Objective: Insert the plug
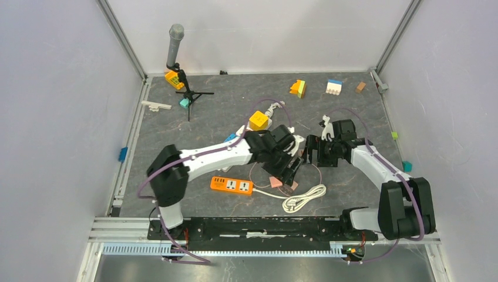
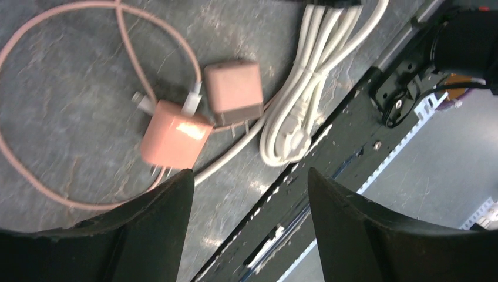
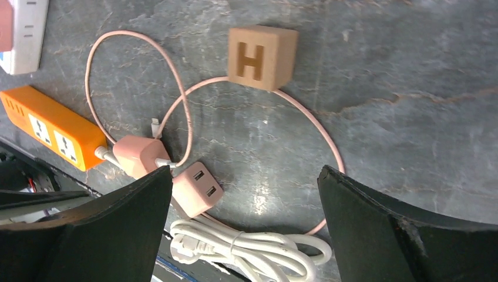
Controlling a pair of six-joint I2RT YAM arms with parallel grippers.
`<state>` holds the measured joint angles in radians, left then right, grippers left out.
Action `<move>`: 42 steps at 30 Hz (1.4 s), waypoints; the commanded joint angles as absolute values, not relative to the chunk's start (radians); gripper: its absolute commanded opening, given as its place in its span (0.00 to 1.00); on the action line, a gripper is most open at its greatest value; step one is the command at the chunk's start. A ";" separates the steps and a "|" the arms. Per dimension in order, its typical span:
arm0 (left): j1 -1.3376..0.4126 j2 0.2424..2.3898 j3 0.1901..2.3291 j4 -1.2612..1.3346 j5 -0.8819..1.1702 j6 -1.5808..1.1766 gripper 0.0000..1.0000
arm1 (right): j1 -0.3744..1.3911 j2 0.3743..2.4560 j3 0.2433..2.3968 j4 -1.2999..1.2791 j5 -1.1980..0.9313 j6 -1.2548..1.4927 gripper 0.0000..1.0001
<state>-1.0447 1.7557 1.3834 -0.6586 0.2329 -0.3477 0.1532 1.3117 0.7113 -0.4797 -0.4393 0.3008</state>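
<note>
As the left end effector (image 2: 250,174) and right end effector (image 3: 245,170) hang open and empty, approach stage; next, grip plug (image 2: 175,141), centre-left, for strip (image 3: 50,126).

A grey microphone (image 1: 175,40) stands upright on a black tripod (image 1: 189,93) at the back left of the dark surface (image 1: 235,97), with an orange-yellow brick (image 1: 173,79) just beside it and what may be a white plastic piece (image 1: 155,106) near the left edge. Along the back edge sit a yellow-orange block (image 1: 298,88), a blue-and-white brick (image 1: 334,87) and a brown block (image 1: 360,87). A wooden cube (image 3: 261,56) shows an H on one face.
</note>
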 commanded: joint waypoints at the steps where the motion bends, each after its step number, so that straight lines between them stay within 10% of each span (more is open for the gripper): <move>1: -1.077 1.886 1.527 -0.722 0.241 -0.421 0.76 | 0.112 1.261 0.691 -0.467 -0.425 0.329 0.98; 42: -1.202 2.254 1.697 -0.831 -0.089 -0.476 0.56 | 0.021 1.187 0.673 -0.518 -0.359 0.297 0.98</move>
<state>-1.2037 2.1651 1.7157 -0.7612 -0.0620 -0.4362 0.0154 1.2381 0.6289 -0.5568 -0.2565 0.3046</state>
